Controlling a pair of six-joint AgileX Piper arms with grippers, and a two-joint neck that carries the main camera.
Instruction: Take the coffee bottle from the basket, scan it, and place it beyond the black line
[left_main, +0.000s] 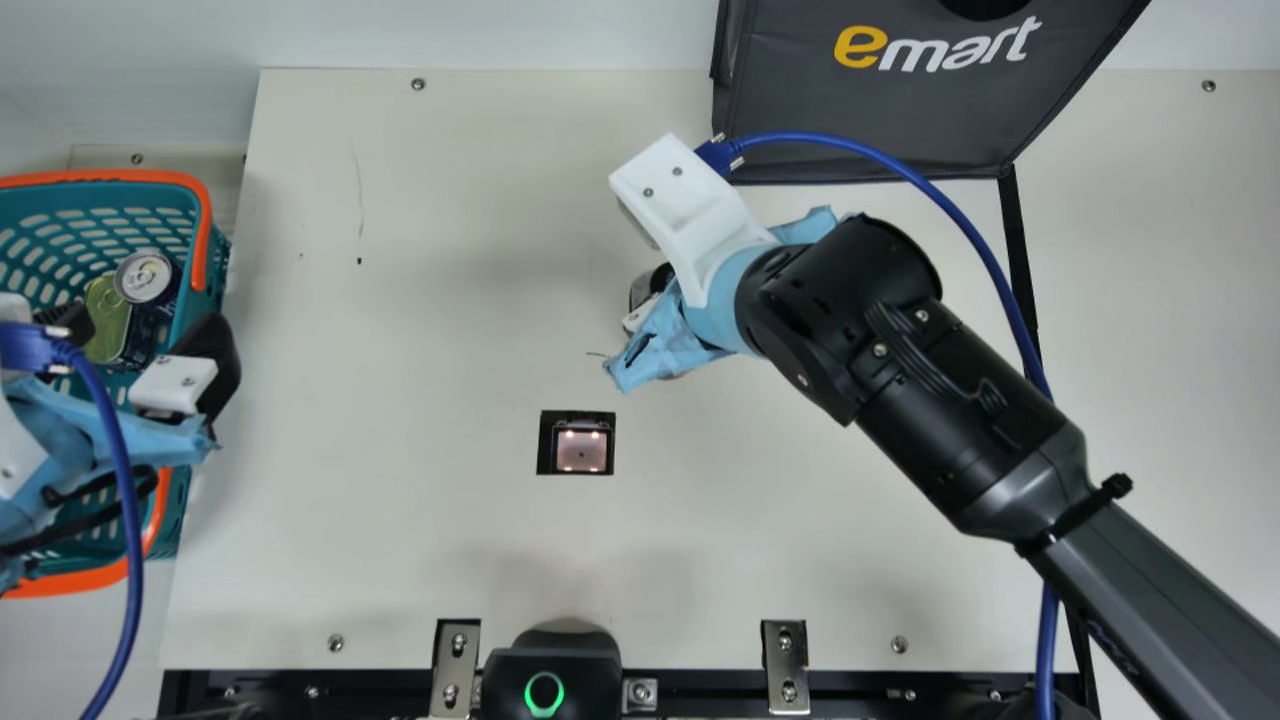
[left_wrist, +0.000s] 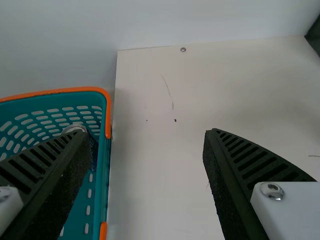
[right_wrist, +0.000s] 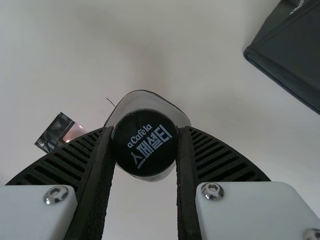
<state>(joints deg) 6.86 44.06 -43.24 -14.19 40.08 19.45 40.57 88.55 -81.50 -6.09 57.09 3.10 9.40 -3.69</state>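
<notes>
In the main view, our left pincer (left_main: 142, 340) is wide at the basket (left_main: 205, 225), and the scanner (left_main: 582, 450) sits in the counter (left_main: 420, 560) short of the black line (left_main: 1016, 240). In the left wrist view, we see that pincer's fingers spread with nothing gripped. In the right wrist view, our right pincer (right_wrist: 145, 132) grips the coffee bottle (right_wrist: 136, 102) by its dark cap (right_wrist: 145, 145), near the scanner; we judge scanning to be in hand, so the next move calls for showing the bottle's code to the scanner, then crossing the line.
</notes>
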